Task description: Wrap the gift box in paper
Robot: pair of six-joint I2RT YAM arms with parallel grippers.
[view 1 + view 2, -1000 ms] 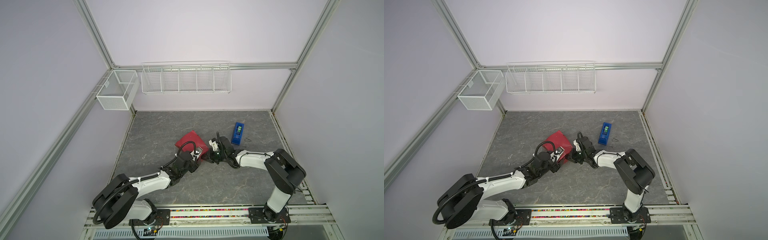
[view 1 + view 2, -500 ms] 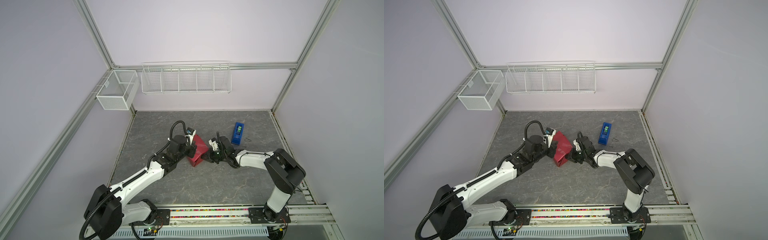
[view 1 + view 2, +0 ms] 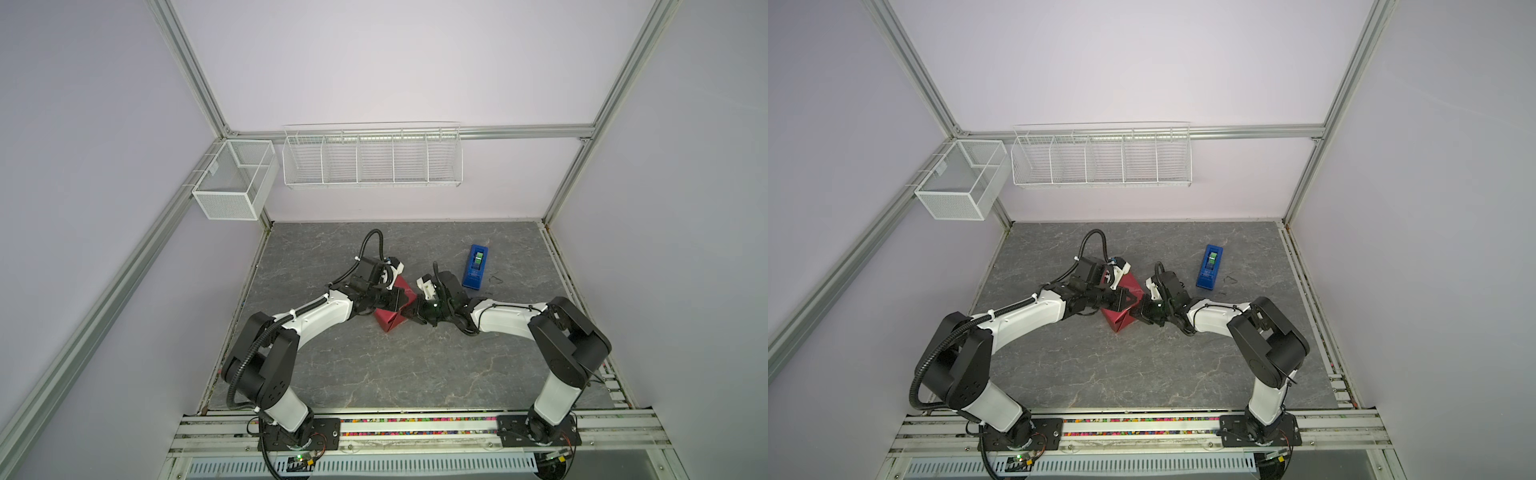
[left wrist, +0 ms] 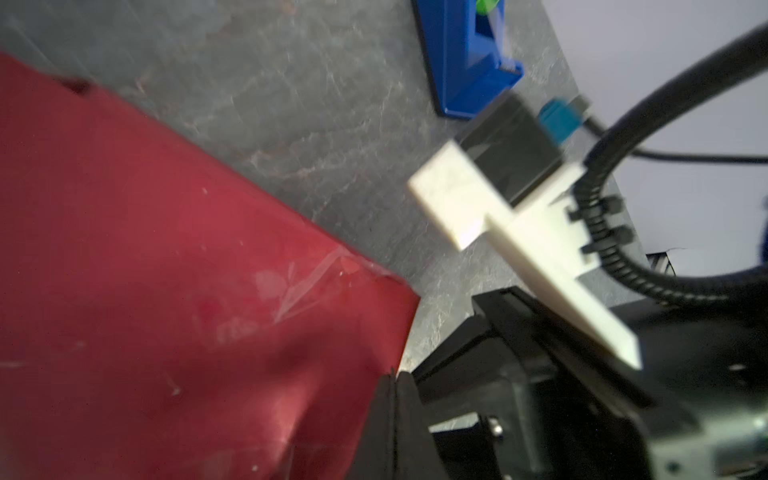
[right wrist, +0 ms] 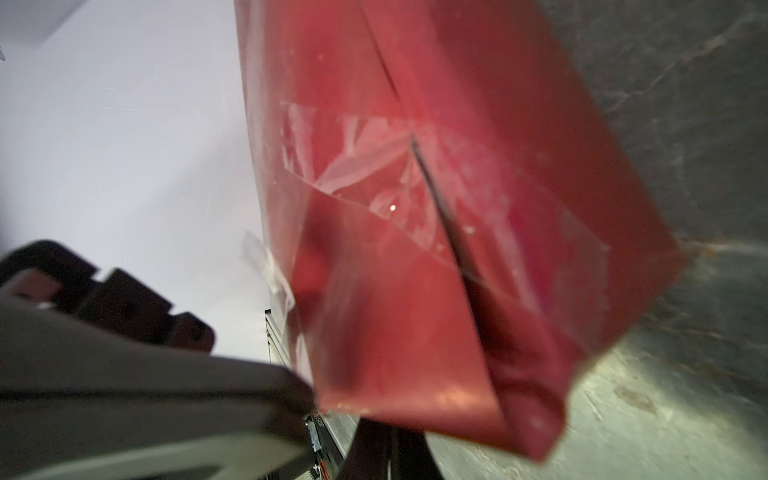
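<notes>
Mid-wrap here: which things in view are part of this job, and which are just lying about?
In the job:
paper, box hidden inside
left claw and right claw, both shut on the paper
tape dispenser, probably: tape is on the paper

Lying about:
wire rack, on the wall
mesh basket, on the wall

A lab robot cell: aluminium frame, wire baskets (wall-hung, upper centre), robot arms on a bottom-edge rail.
</notes>
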